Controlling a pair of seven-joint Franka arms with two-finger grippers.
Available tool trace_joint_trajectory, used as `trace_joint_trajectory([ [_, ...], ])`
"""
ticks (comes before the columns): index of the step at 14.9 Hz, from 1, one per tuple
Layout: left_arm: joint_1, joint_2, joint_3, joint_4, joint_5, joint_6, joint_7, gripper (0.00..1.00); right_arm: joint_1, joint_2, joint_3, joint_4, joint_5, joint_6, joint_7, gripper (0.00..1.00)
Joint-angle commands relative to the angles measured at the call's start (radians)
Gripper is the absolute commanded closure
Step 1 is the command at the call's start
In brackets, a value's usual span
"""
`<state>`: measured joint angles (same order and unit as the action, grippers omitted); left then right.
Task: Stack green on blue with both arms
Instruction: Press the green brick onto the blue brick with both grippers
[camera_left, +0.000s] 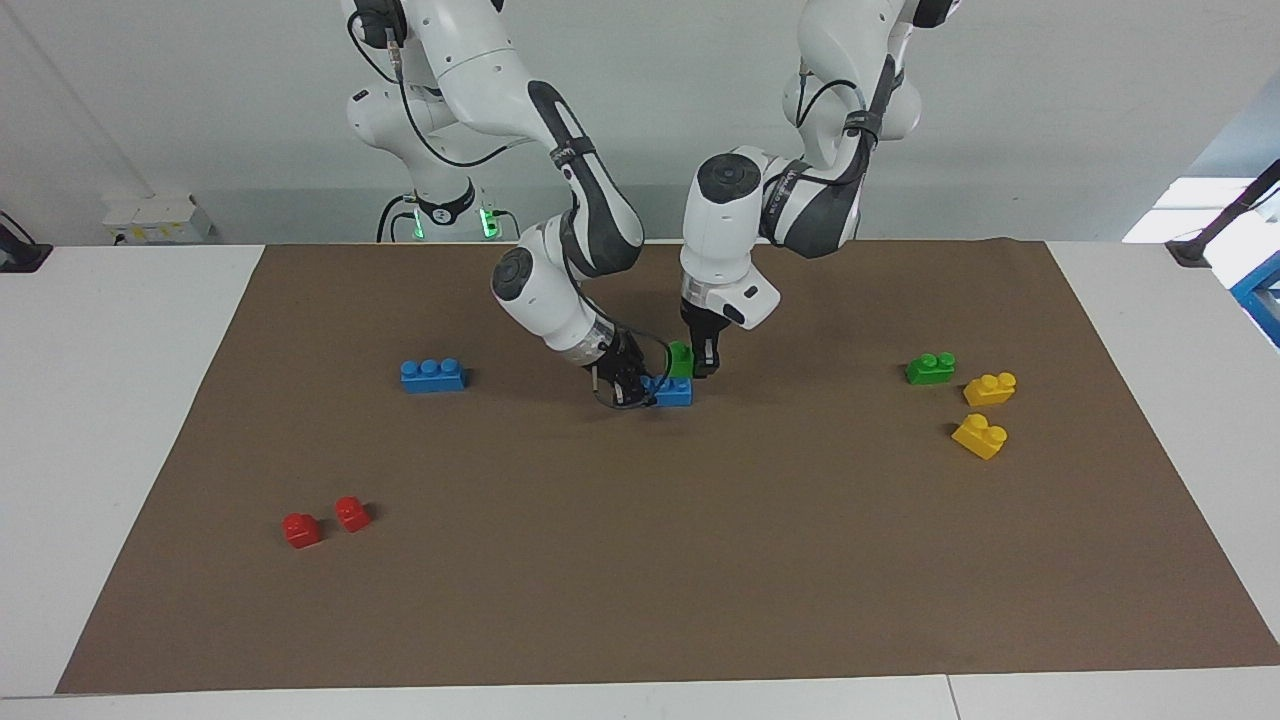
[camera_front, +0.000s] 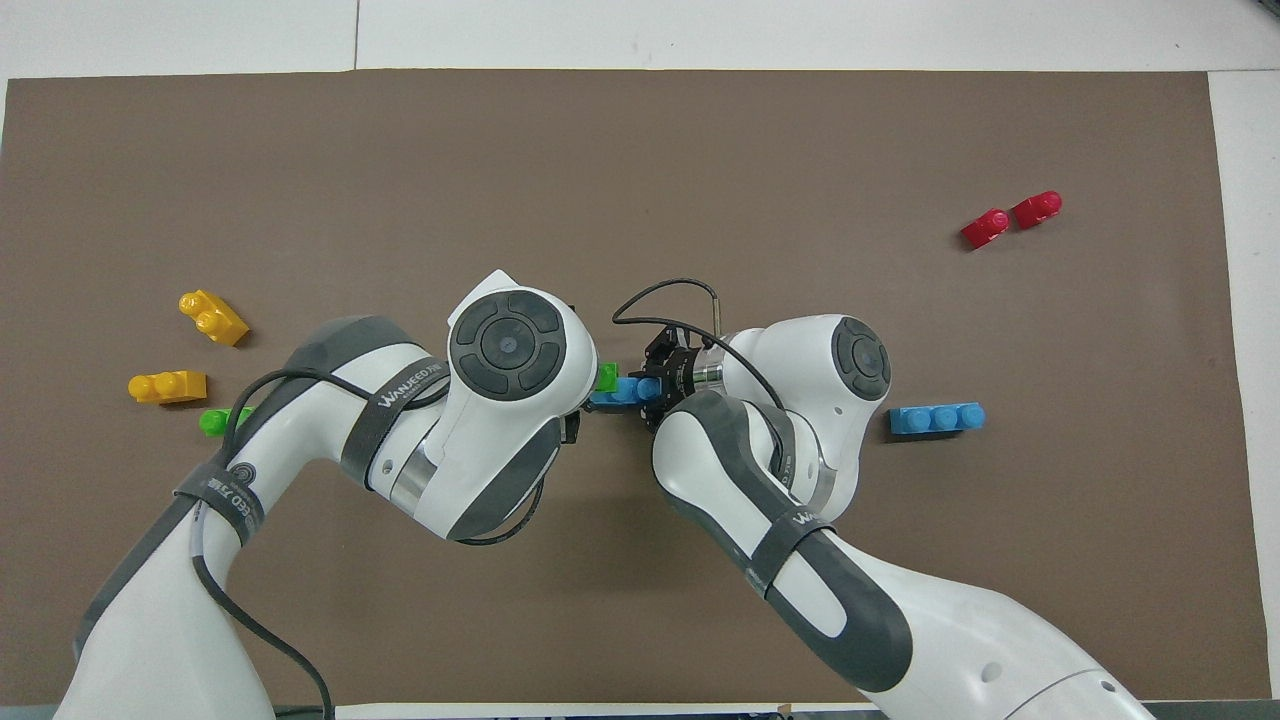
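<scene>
Two arms meet at the centre of the frame over the brown mat (camera_left: 700, 560) on the worktop (camera_left: 100, 400). The right gripper (camera_left: 632, 385) is clamped on one end of the blue brick (camera_left: 674, 392), which lies on the mat. The left gripper (camera_left: 702, 362) holds the green brick (camera_left: 680, 357) above the blue brick's other end. Toward the right of the facing view lie a second green brick (camera_left: 930, 368) and two yellow bricks (camera_left: 988, 388); at middle left a second blue brick (camera_left: 432, 375), at lower left two red pieces (camera_left: 300, 529).
</scene>
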<state>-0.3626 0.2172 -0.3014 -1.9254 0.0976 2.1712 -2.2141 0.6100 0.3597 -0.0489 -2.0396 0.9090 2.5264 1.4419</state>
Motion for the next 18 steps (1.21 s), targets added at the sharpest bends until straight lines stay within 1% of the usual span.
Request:
trace_joint_trajectory([
  [1,-0.015,0.034,0.011,-0.009,0.052,0.042,-0.053,1.00,0.017,0.041,-0.002,-0.002,0.074,0.051,-0.077,1.00],
  [3,-0.016,0.063,0.010,-0.009,0.100,0.085,-0.110,1.00,0.017,0.041,-0.002,-0.004,0.077,0.051,-0.081,1.00],
  [12,-0.047,0.059,0.005,-0.012,0.102,0.032,-0.121,1.00,0.017,0.041,-0.003,-0.005,0.077,0.052,-0.081,1.00],
  [18,-0.062,0.059,0.008,-0.061,0.102,0.070,-0.153,1.00,0.017,0.041,-0.003,-0.005,0.077,0.052,-0.081,1.00],
])
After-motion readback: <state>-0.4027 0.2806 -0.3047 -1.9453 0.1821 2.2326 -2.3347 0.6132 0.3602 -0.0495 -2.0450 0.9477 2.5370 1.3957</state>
